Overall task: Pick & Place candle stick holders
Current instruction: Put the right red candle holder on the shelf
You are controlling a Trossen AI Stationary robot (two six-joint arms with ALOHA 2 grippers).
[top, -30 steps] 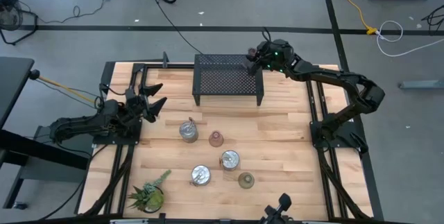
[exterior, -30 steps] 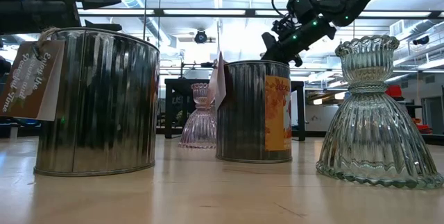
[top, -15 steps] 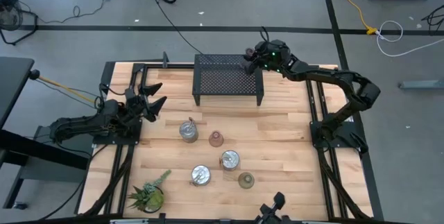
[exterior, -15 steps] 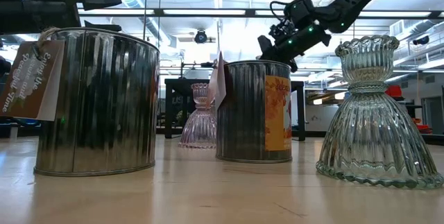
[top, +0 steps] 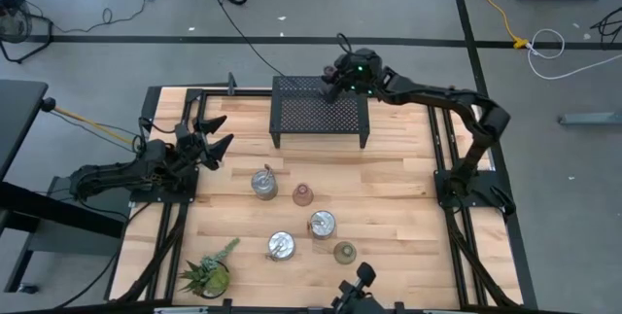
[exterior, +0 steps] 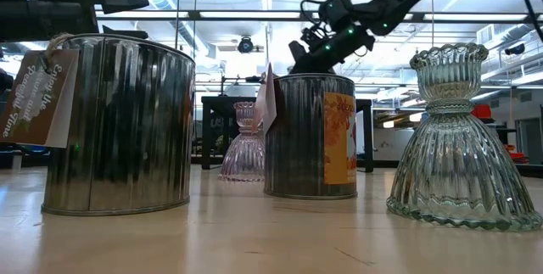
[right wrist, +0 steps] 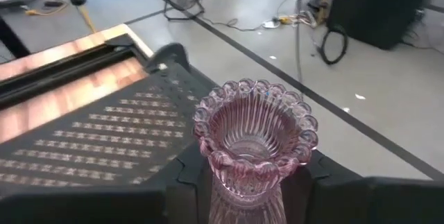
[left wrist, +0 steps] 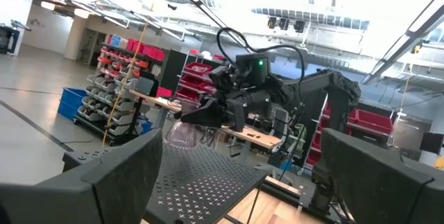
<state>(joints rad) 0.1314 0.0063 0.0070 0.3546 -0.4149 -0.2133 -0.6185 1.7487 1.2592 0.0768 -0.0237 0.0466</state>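
My right gripper (top: pixel 335 79) is over the far edge of the black mesh rack (top: pixel 321 110), shut on a pink ribbed glass candle stick holder (right wrist: pixel 253 137). The same holder (left wrist: pixel 182 132) also shows in the left wrist view. On the table in front of the rack stand three shiny tins (top: pixel 263 183) (top: pixel 281 246) (top: pixel 322 225), a pinkish holder (top: pixel 303 194) and an olive one (top: pixel 344 252), each on its base. My left gripper (top: pixel 209 139) waits open at the table's left side, with nothing between its fingers. My right gripper pinches the pink holder's narrow waist (right wrist: pixel 244 182), just under its scalloped cup, between its two fingers (right wrist: pixel 186 172). The fingers come from the table's right, slanting a little downward. The holder stands upright with its cup's mouth up, above the rack's top.
A spiky green potted plant (top: pixel 206 275) stands at the near left corner. The rack takes up the middle of the far side. Bare wood lies between the rack and the tins and along the table's right side (top: pixel 408 197).
My right gripper has carried the pink holder toward the table's left along the rack's far edge, keeping it upright and staying shut on it.
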